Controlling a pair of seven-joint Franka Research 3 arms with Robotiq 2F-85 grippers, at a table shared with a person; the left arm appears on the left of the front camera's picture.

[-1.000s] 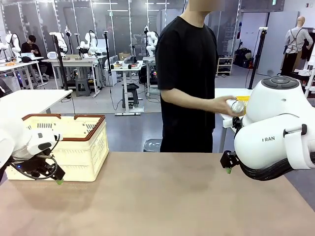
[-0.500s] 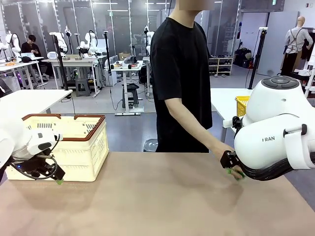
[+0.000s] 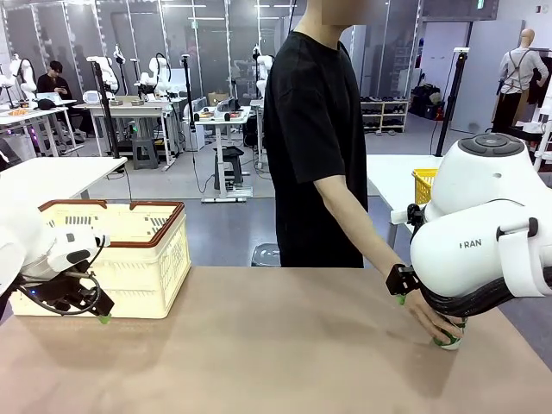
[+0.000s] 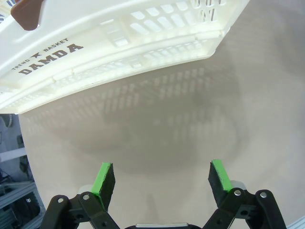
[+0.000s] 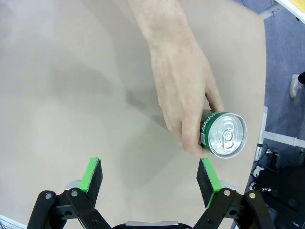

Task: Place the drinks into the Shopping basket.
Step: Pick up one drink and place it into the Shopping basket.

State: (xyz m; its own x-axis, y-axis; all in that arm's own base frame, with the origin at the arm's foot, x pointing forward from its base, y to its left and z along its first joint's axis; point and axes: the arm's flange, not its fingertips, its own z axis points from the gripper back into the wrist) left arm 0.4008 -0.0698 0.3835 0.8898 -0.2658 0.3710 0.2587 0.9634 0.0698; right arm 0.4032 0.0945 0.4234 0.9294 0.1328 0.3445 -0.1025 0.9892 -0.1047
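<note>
Currently the supply step: a person's hand point(image 5: 183, 95) holds a green can point(image 5: 223, 134) upright on the table point(image 5: 71, 71), just ahead and to one side of the right gripper point(image 5: 149, 172), whose jaws are apart and empty. Left gripper point(image 4: 162, 174) hangs beside the Shopping basket point(image 4: 119, 43), jaws likewise apart. Next, by my judgement: wait for the hand to clear, centre the right jaws on the can, close.

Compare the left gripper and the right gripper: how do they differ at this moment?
The left gripper hangs close to the wall of the Shopping basket; the right gripper is at the table's opposite side. Bare table lies before the left gripper; near the right gripper a person's hand holds an upright green can. Both are open, empty, with green pads.
</note>
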